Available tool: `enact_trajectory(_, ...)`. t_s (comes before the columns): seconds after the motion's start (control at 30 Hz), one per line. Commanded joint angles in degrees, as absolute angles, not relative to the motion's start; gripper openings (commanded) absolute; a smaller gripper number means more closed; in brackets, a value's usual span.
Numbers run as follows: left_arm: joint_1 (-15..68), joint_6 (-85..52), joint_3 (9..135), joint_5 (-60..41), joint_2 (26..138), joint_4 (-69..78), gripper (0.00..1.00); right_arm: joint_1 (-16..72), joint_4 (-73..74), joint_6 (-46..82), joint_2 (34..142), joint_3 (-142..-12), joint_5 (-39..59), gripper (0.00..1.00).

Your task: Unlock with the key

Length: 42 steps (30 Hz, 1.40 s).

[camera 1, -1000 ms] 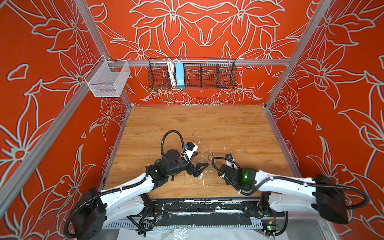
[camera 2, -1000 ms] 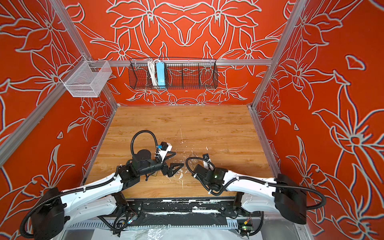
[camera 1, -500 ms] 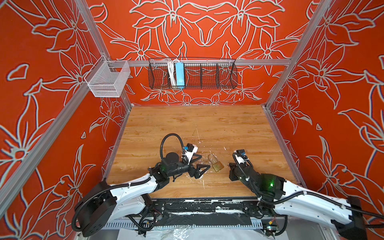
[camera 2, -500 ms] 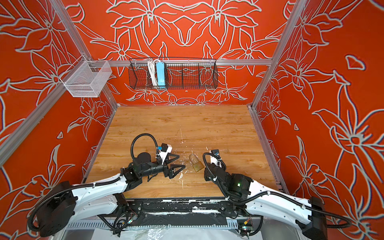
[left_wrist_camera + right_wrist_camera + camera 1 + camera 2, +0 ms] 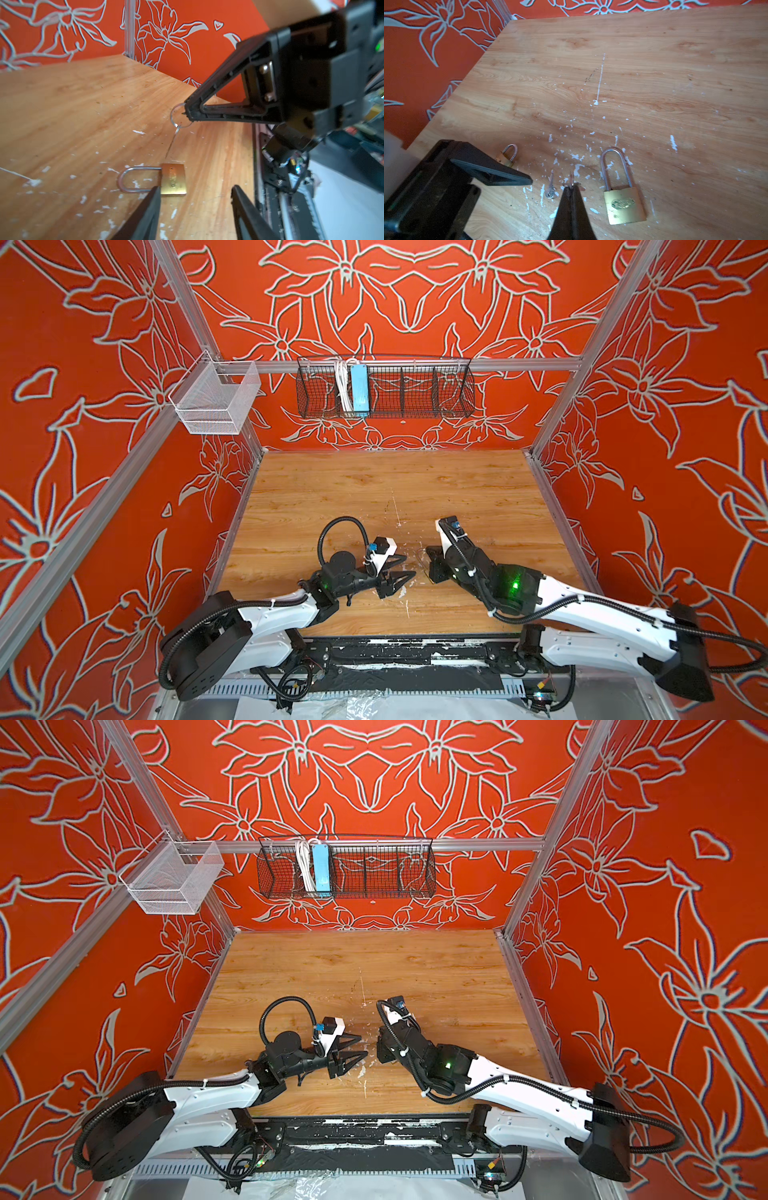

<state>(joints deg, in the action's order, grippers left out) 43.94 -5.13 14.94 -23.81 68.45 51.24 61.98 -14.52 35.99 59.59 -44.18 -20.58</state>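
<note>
Starting nearest, the wooden counter (image 5: 374,489) shows white chips at lower centre in both top views, where the brass padlock (image 5: 624,204) lies flat. The right jaws are pinched shut on the key ring (image 5: 180,118), its key (image 5: 172,141) dangling near the padlock. The left jaws stand half open, empty. Beyond, orange floral walls (image 5: 415,302) carry a black wire basket (image 5: 415,393) and a white mesh basket (image 5: 216,406).

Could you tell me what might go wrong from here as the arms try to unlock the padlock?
1. The right end effector pinches only the thin silver key ring; the slim silver key dangles loose below it, so aiming it at a keyhole may be hard.
2. The long-shackled brass padlock lies flat and unheld; the left end effector, jaws apart, is well above it and may shove it if lowered.
</note>
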Motion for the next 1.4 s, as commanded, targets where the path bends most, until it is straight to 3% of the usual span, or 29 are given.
enact_trajectory(0.0, 44.12, 4.04, 12.75, -22.80, 69.80, 57.52, 0.50, 61.69, -9.89, 35.50, 61.44, -44.58, -14.79, 0.00)
enact_trajectory(0.27, 44.12, 7.03, 12.41, -21.15, 73.02, 60.50, 0.40, 61.70, -5.67, 36.01, 63.99, -44.02, -9.32, 0.00)
enact_trajectory(0.73, 44.12, 8.19, 12.17, -10.53, 71.67, 58.30, 0.38, 61.79, -7.56, 36.58, 63.59, -43.99, -8.44, 0.00)
enact_trajectory(1.03, 44.12, 8.85, 12.68, -18.50, 73.28, 59.12, 0.35, 61.78, -5.89, 36.51, 64.07, -44.81, -6.96, 0.00)
enact_trajectory(1.17, 44.12, 9.05, 12.90, -18.54, 73.63, 58.95, 0.29, 61.78, -5.89, 36.57, 63.75, -45.22, -6.60, 0.00)
enact_trajectory(1.37, 44.12, 9.07, 13.17, -17.65, 73.70, 58.64, 0.27, 61.79, -4.93, 37.26, 63.34, -44.37, -6.06, 0.00)
